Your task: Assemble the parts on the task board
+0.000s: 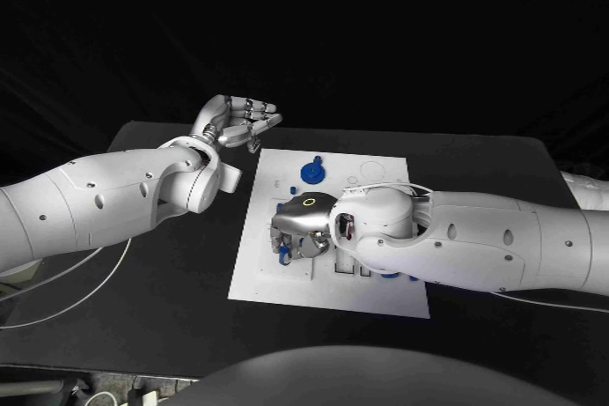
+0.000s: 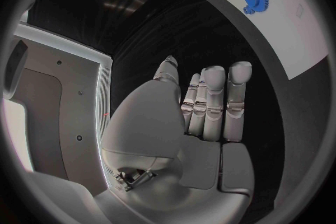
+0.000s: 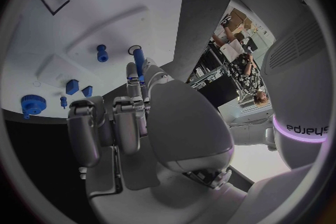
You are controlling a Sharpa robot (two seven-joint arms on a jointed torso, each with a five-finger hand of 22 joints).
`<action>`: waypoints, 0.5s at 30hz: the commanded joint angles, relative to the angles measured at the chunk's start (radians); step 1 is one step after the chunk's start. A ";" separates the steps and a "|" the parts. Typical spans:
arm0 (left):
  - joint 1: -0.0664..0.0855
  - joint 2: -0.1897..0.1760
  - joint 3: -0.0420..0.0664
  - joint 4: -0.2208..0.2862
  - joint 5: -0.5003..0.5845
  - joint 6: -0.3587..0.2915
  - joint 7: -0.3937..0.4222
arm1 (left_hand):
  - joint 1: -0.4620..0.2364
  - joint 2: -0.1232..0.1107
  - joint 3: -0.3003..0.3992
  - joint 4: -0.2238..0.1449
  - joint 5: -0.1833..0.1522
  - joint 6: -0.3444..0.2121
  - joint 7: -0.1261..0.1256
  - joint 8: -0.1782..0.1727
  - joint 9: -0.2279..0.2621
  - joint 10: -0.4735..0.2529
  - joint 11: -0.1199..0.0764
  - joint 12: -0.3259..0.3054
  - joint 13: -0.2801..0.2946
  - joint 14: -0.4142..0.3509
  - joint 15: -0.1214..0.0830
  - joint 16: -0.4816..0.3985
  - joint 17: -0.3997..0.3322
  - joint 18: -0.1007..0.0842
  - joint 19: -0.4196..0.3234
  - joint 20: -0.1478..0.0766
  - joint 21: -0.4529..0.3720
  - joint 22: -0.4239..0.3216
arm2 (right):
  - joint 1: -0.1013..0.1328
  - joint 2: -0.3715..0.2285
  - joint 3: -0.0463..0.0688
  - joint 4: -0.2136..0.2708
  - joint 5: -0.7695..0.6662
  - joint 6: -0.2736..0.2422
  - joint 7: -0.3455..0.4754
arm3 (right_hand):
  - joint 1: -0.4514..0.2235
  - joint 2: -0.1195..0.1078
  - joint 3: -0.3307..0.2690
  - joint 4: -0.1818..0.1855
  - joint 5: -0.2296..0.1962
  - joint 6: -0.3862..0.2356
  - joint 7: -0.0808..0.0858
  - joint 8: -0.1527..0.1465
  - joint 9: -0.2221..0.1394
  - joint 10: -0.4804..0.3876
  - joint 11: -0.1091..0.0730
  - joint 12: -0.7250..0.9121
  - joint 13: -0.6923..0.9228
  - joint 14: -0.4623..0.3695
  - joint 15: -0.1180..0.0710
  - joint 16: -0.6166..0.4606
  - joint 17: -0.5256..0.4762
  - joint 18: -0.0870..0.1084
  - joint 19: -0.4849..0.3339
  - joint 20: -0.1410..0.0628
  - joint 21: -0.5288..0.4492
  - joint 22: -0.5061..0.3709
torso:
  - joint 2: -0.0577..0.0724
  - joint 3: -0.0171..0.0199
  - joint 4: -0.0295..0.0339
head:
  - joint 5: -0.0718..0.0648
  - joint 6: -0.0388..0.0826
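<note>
A blue peg [image 3: 138, 60] is pinched upright in the fingers of the right hand [image 1: 304, 225], just above the left part of the white task board [image 1: 381, 296]. The blue gear [image 1: 309, 171] and several small blue parts [image 3: 73, 87] are already placed on the board, so I judge the assembly partly done, with this peg still to insert. The left hand [image 1: 238, 120] hovers over the black surface [image 1: 152, 318] beside the board's far corner, its fingers curled in and grasping nothing.
</note>
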 commanded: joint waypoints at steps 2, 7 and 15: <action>0.000 0.000 0.001 0.002 0.000 0.013 0.013 | 0.003 0.011 -0.005 -0.002 0.006 -0.002 0.001 -0.003 -0.001 -0.004 0.000 -0.006 0.000 0.007 -0.003 -0.004 0.001 0.007 0.004 -0.003 -0.003 -0.001 | -0.002 0.000 -0.001 -0.002 -0.025 0.030 0.001 | 0.009 0.002 0.006 -0.001 0.006 0.000 0.003 0.002 0.001 -0.007 -0.003 -0.006 -0.001 0.108 0.005 0.004 0.263 -0.014 0.105 0.001 0.004 0.263 | 0.000 -0.0002 -0.0014 | -0.001 0.000; 0.000 0.000 0.001 0.002 0.000 0.014 0.013 | 0.003 0.011 -0.005 -0.002 0.006 -0.002 0.001 -0.003 -0.001 -0.004 0.000 -0.006 0.000 0.007 -0.003 -0.004 0.001 0.007 0.004 -0.003 -0.003 -0.001 | -0.003 -0.005 -0.001 0.000 -0.029 0.033 -0.001 | 0.009 0.003 0.006 -0.001 0.006 0.000 0.003 0.002 0.001 -0.008 -0.003 -0.006 -0.001 0.108 0.004 0.004 0.263 -0.014 0.105 0.001 0.004 0.263 | 0.001 -0.0001 -0.0008 | -0.004 0.000; 0.000 -0.001 0.001 0.002 0.000 0.014 0.012 | 0.003 0.011 -0.005 -0.002 0.006 -0.002 0.001 -0.003 -0.001 -0.004 0.000 -0.006 0.000 0.007 -0.003 -0.004 0.001 0.007 0.004 -0.003 -0.003 -0.001 | -0.004 -0.012 -0.001 0.003 -0.036 0.036 0.002 | 0.010 0.003 0.007 -0.001 0.006 0.001 0.003 0.002 0.001 -0.008 -0.003 -0.005 0.000 0.108 0.004 0.004 0.263 -0.014 0.105 0.001 0.004 0.263 | 0.001 -0.0004 0.0000 | -0.005 0.000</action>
